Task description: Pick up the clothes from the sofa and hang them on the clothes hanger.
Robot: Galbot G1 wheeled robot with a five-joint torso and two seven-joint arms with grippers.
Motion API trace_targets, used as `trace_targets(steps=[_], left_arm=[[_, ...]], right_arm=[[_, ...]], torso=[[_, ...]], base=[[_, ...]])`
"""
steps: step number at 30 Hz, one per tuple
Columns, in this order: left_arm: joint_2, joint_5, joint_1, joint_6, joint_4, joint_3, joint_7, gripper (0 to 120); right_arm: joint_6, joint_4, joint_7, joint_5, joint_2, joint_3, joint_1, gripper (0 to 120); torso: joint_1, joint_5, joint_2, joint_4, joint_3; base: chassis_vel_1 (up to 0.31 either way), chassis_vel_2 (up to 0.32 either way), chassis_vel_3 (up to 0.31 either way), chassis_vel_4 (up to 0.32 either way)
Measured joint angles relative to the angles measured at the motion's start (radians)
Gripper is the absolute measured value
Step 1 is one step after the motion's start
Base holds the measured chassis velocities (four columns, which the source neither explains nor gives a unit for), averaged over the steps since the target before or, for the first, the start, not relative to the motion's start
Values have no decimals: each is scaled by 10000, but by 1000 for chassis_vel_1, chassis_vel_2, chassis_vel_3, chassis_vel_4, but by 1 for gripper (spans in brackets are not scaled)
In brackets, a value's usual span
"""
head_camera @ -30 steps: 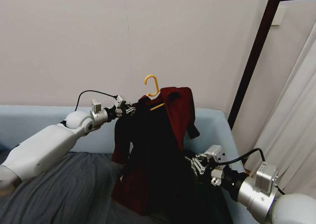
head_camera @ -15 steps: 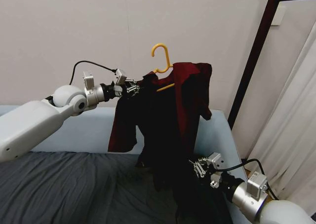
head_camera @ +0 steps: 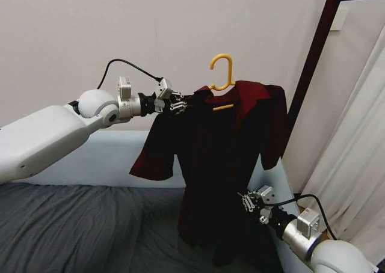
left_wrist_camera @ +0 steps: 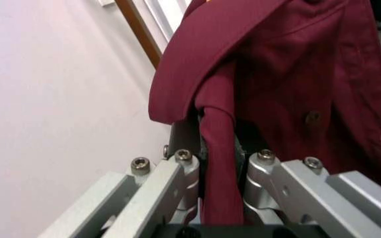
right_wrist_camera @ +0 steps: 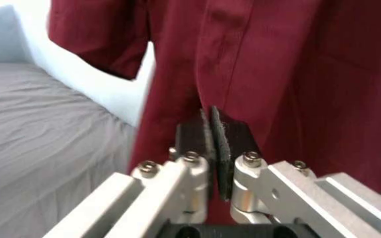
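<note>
Left tool is clamped on the shirt's shoulder by the hanger; right tool, pads together, at its hem.

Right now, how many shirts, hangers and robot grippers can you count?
Dark red button-up shirt: 1
Yellow plastic hanger: 1
Metal robot grippers: 2, the left gripper and the right gripper
Total: 4

Soft, even light on the wall, deep shadow across the shirt
</note>
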Motion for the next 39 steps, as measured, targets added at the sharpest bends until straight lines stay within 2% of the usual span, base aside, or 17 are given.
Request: trace_targets(steps=[2,3,7,8,10,13,14,19,20,24,25,28,35,39], left_arm=[[-4,61,-31,-30,44,0,1,7],[-4,61,-31,-30,44,0,1,7],[55,148,-84,-58,82,-5,1,7],[55,148,-84,-58,82,-5,1,7],[126,191,-100,-63,62,-16,4,7],[359,221,-105,-68,-24,-52,8,7],[359,221,-105,-68,-24,-52,8,7],[525,275,-82,-69,-223,-51,18,7],[525,275,-82,-69,-223,-51,18,7],[605,474,-13,-73,-465,-25,31,7],[605,474,-13,-73,-465,-25,31,7],[524,594,11,-105,-486,14,65,7],[346,758,105,-143,-669,54,71,7],[345,772,280,-133,-871,-4,41,7]], right_arm=[[12,236,-16,-92,-22,112,-168,15],[12,236,-16,-92,-22,112,-168,15],[-2,832,90,-193,-58,418,-531,33],[-2,832,90,-193,-58,418,-531,33],[-21,1070,323,-178,-33,537,-641,39],[-34,1469,912,245,90,792,-734,56],[-34,1469,912,245,90,792,-734,56],[-27,1663,1988,1495,64,1059,190,77],[-27,1663,1988,1495,64,1059,190,77],[-35,1582,2745,3035,-255,1468,1055,94],[-35,1582,2745,3035,-255,1468,1055,94],[-132,1774,3247,4276,-326,1928,1225,100],[-215,1871,3653,6457,-414,2274,1656,100],[-183,1714,3618,6994,-422,2255,1800,100]], torso=[[0,0,0,0,0],[0,0,0,0,0],[1,-1,0,-2,0],[1,-1,0,-2,0],[0,-1,0,-2,0],[0,-1,0,1,0],[0,-1,0,1,0],[0,0,0,-2,0],[0,0,0,-2,0],[0,-1,0,2,0],[0,-1,0,2,0],[0,-2,0,0,0],[0,0,0,-1,0],[0,1,1,-2,0]], base=[[0,0,0,0],[0,0,0,0],[0,0,0,0],[0,0,0,0],[0,0,0,0],[0,0,0,0],[0,0,0,0],[0,0,0,0],[0,0,0,0],[0,0,0,0],[0,0,0,0],[0,0,0,0],[0,0,0,0],[0,0,0,0]])
